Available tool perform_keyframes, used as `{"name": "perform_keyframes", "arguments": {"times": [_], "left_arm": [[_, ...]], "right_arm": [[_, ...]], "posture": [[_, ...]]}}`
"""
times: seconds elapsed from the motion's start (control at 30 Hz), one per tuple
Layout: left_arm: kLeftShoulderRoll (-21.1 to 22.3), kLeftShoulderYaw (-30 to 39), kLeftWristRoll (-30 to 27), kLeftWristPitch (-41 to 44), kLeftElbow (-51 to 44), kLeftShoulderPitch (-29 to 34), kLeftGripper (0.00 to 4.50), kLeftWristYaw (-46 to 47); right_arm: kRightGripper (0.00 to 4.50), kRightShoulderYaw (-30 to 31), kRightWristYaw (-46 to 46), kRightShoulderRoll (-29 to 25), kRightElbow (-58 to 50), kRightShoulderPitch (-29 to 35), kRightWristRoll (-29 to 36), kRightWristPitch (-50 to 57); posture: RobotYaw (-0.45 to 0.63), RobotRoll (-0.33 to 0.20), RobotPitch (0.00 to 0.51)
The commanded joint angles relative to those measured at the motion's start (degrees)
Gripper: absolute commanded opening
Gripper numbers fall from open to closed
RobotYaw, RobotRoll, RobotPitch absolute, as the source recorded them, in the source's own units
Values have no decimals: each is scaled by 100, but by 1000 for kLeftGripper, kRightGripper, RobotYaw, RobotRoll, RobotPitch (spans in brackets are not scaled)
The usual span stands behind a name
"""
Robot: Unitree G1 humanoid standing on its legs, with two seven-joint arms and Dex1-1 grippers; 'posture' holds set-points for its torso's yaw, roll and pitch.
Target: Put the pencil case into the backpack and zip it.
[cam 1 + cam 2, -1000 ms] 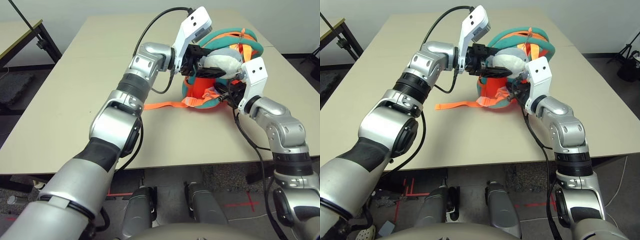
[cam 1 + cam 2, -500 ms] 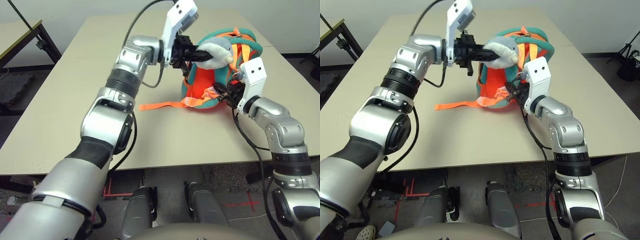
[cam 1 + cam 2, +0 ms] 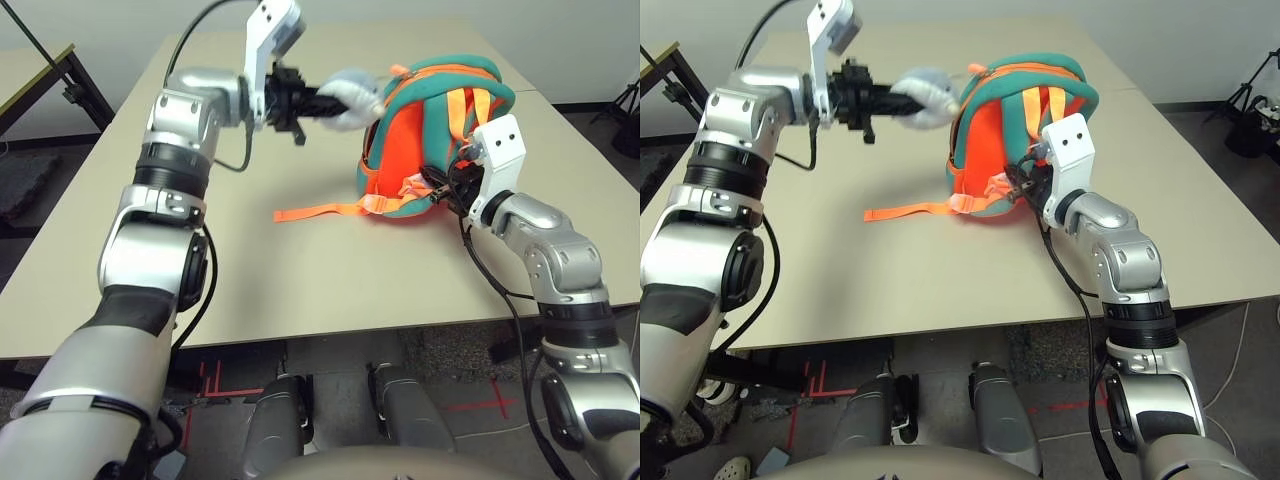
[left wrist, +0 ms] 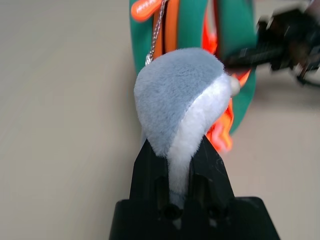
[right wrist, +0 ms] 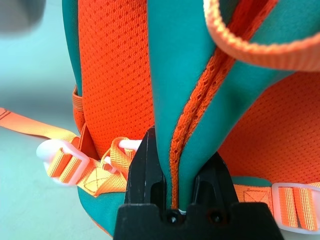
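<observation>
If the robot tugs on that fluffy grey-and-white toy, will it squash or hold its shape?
The plush charm looks soft and squashable: its fuzzy body narrows where the left gripper pinches it. It is probably light, as is usual for a small stuffed toy. Its fuzzy surface likely gives the fingers some grip, so it seems unlikely to slip easily.

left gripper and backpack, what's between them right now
The grey-white plush charm, pinched in the left gripper, lies between it and the backpack; the left wrist and left eye views show this.
</observation>
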Motion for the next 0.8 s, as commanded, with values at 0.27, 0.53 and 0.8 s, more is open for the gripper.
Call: {"name": "perform_keyframes", "arguments": {"times": [0.27,0.53,0.8], "left_arm": [[-232,-214,337,-323,1076,481,176,134],[-604,-252,556,-654,1895,572,176,320],[-763,-130,574,-826,2099,483,176,413]], "right_arm": [[326,164,137,10,166,-47,-19,73],[326,173,154,45,197,-79,-55,63],[326,181,164,55,211,-125,-66,52]], "posture": [[-220,0,77],[-217,0,73],[-222,0,68]]}}
